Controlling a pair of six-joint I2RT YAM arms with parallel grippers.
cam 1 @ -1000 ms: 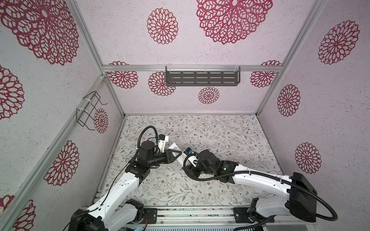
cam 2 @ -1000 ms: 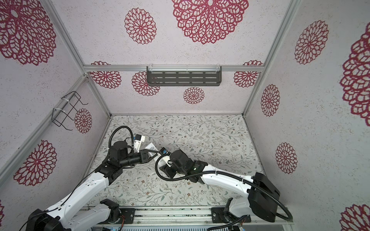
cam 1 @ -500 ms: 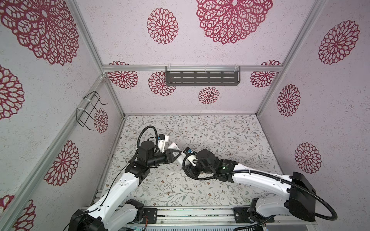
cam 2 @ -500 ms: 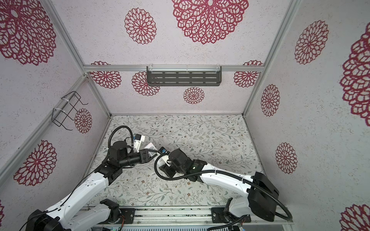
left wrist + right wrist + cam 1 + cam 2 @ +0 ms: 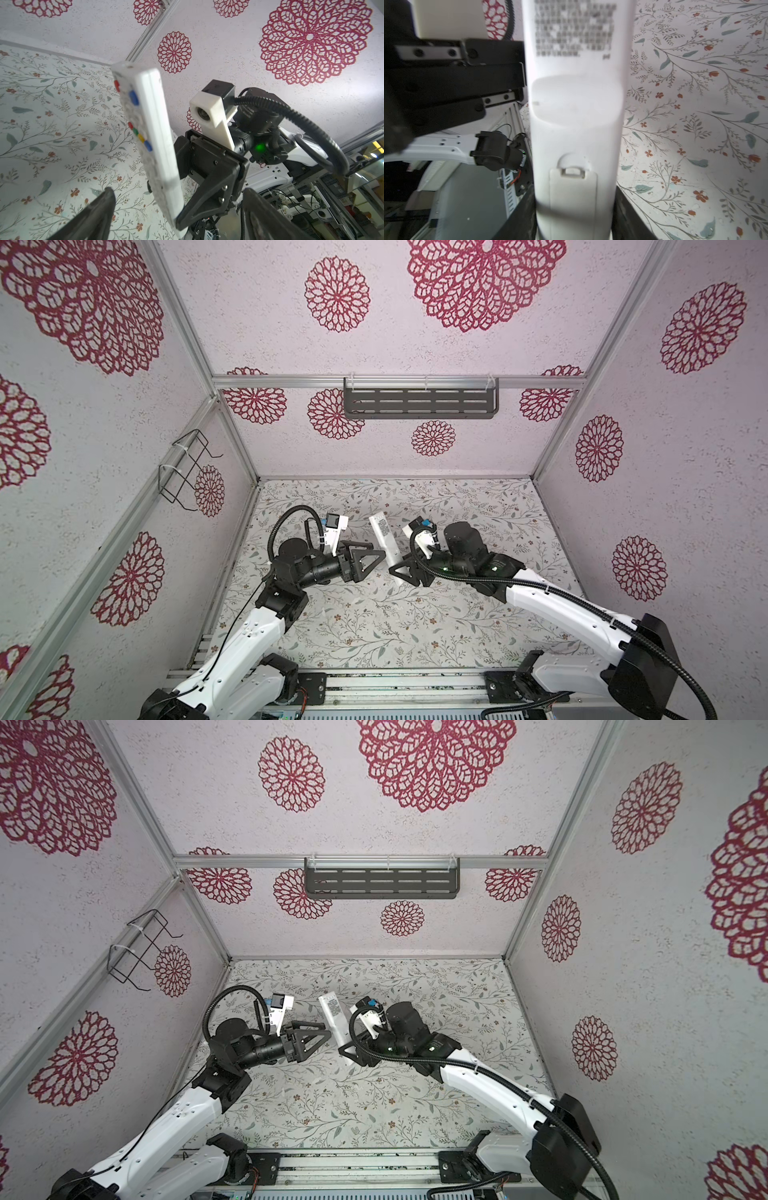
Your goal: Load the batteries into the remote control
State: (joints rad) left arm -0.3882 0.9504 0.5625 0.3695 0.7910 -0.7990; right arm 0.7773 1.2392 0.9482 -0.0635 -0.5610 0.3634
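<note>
Right gripper (image 5: 397, 572): jaws clamped on the lower end of the remote control (image 5: 384, 537), which rises out of them, tilted. Battery cover (image 5: 573, 195) in place, facing that wrist. Left gripper (image 5: 377, 549): jaws wide apart, just beside the remote control, holding nothing.

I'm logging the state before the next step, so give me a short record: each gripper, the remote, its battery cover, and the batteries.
remote control: held tilted by its cover end, printed back facing up
right gripper: shut on the remote control
left gripper: open, close beside the remote control, contact unclear
battery cover: closed, latch in place
batteries: none in view
</note>
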